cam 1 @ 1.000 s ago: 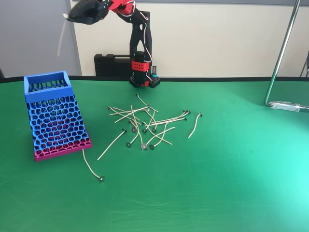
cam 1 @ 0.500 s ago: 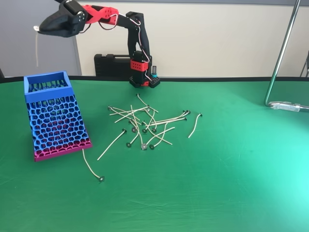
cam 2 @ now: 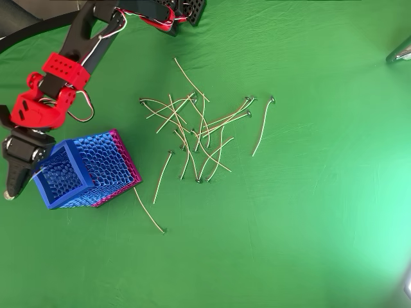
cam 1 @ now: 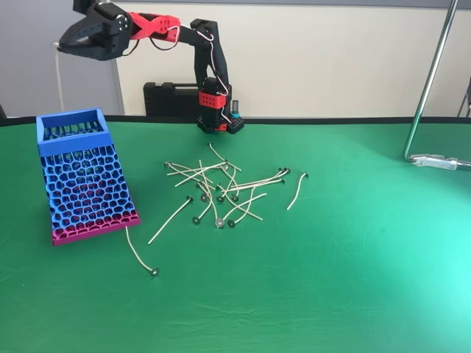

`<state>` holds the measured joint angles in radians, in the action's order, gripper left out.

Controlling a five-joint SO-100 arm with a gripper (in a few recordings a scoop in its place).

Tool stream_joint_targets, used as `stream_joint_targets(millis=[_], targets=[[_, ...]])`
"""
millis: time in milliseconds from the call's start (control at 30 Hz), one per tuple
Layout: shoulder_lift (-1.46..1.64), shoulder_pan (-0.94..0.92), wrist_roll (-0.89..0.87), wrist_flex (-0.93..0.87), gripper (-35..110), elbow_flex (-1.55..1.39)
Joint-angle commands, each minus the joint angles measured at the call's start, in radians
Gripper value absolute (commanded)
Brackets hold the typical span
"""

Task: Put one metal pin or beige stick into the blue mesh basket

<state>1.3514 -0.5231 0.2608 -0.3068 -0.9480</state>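
Now pincer (cam 1: pixel 68 45) shut, stick (cam 1: pixel 59 77) above basket (cam 1: pixel 70 122)

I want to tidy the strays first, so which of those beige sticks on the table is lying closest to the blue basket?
The curved stick starting at the blue mesh basket base corner, its metal disc toward the camera in the fixed view. The others lie farther right.

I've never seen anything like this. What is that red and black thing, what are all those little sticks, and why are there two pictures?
It is a small robot arm bolted to a green table. One picture looks across the table, the other straight down. Its gripper, a two-finger claw, hangs high above the blue mesh basket, with a thin beige stick dangling from its tip. The fingers are closed, so they seem to grip it. A loose pile of similar sticks with metal discs lies mid-table.
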Motion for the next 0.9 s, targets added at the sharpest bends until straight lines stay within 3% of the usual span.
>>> stream_joint_targets(millis=[0,133,367,567,767,867], targets=[[0.008,-0.006,-0.089,0.002,0,0.037],[0.011,-0.021,-0.206,0.026,0,-0.015],[0.061,-0.023,-0.247,0.063,1,-0.141],[0.127,-0.029,-0.279,0.222,28,-0.316],[0.201,-0.025,-0.293,0.290,35,-0.408],[0.230,-0.021,-0.291,0.423,37,-0.483]])
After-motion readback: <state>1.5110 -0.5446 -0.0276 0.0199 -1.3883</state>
